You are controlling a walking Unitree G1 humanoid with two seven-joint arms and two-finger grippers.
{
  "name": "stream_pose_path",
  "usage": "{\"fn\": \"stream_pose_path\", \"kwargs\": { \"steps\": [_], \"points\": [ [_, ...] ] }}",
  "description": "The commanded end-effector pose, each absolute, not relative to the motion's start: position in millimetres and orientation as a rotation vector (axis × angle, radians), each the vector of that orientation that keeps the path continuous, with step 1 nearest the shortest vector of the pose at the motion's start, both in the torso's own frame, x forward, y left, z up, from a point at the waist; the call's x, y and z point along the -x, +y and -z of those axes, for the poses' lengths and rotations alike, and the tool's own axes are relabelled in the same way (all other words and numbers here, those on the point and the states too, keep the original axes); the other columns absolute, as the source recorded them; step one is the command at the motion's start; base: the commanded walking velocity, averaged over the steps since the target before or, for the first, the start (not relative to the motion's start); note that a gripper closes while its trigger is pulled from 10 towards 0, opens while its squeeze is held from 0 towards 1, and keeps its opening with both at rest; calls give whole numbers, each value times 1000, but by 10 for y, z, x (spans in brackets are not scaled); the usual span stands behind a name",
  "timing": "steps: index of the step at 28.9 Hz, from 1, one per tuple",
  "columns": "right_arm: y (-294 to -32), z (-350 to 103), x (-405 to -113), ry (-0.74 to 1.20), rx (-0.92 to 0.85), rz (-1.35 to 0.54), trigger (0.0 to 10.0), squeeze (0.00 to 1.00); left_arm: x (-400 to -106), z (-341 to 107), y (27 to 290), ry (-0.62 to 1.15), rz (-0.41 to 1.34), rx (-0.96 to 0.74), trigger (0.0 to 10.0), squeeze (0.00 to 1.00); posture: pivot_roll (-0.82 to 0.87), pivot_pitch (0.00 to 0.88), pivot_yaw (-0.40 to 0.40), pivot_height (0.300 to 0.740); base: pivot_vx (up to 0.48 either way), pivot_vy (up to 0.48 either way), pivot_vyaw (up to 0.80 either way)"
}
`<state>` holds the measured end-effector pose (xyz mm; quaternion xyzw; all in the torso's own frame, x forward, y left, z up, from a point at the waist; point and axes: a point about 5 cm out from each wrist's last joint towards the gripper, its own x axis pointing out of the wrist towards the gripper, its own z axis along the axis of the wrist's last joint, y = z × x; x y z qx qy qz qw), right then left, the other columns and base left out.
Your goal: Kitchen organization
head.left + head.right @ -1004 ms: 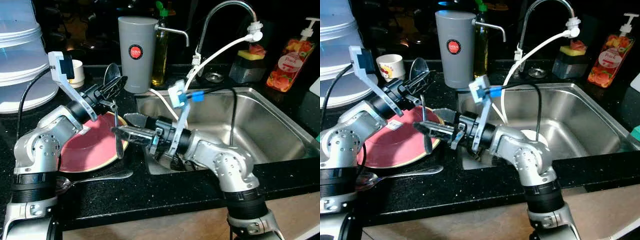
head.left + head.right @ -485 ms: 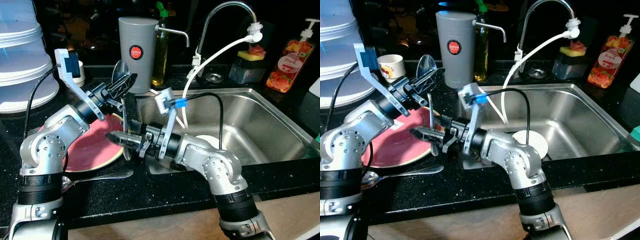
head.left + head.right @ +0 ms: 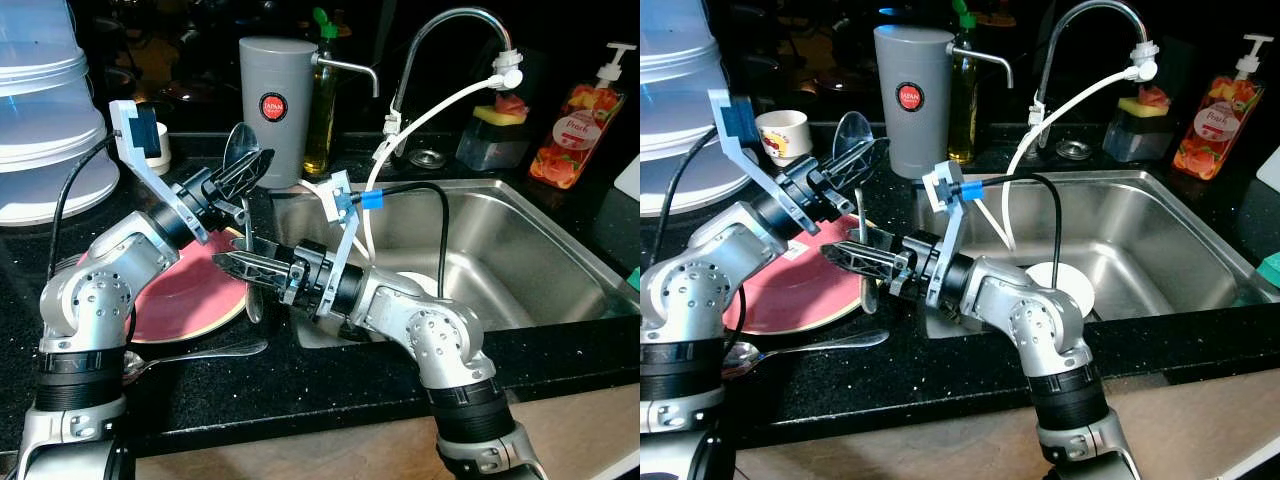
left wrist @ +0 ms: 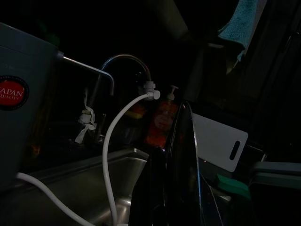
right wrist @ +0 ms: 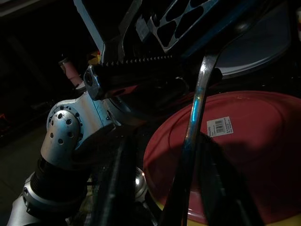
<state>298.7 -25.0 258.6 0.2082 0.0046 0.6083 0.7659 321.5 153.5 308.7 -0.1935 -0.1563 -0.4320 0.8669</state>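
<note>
Left eye view: a large metal spoon [image 3: 243,225] is held upright over the dark surface [image 3: 330,385], its bowl gripped in the clenched left hand [image 3: 243,170] and its handle hanging down past the rim of a red plate [image 3: 190,300]. The right hand [image 3: 240,266] is brought in from 3 o'clock, its fingers spread on either side of the handle without closing, as judged from the right wrist view. The spoon is judged light, stiff and slippery, polished steel; the handle's middle seems the surest place to be taken, since the bowl is already occupied. Two spoons are counted: this one and another [image 3: 190,355] lying flat at 6 o'clock of the plate. One plate, one grey canister [image 3: 272,105] at 12 o'clock, one sink [image 3: 520,250] at 3 o'clock and one soap bottle [image 3: 580,120] are counted.
</note>
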Motion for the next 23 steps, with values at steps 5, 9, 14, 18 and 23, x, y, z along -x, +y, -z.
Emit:
{"fn": "stream_pose_path", "kwargs": {
  "steps": [5, 9, 14, 18, 23],
  "points": [
    [-253, -2645, -2964, -2, -467, -1349, 0, 0, -3190, -3089, 1510, -334, 925, 393, 0, 0, 68, 8, -30, 740, 0, 0, 0],
    [-343, -2636, -2978, -4, -442, -1351, 0, 0, -3182, -3074, 1558, -336, 934, 403, 0, 0, 67, 12, -30, 740, 0, 0, 0],
    [-460, -2621, -3028, 4, -432, -1327, 0, 0, -3174, -3039, 1592, -321, 946, 397, 0, 0, 65, 16, -30, 740, 0, 0, 0],
    [-501, -2620, -3044, 7, -434, -1311, 0, 0, -3151, -3036, 1590, -319, 964, 388, 0, 0, 64, 18, -30, 740, 0, 0, 0],
    [-546, -2639, -3137, -16, -448, -1234, 0, 0, -3348, -3052, 1700, -327, 743, 393, 10000, 1000, 66, 16, -32, 740, 0, 0, 0]
  ]
}}
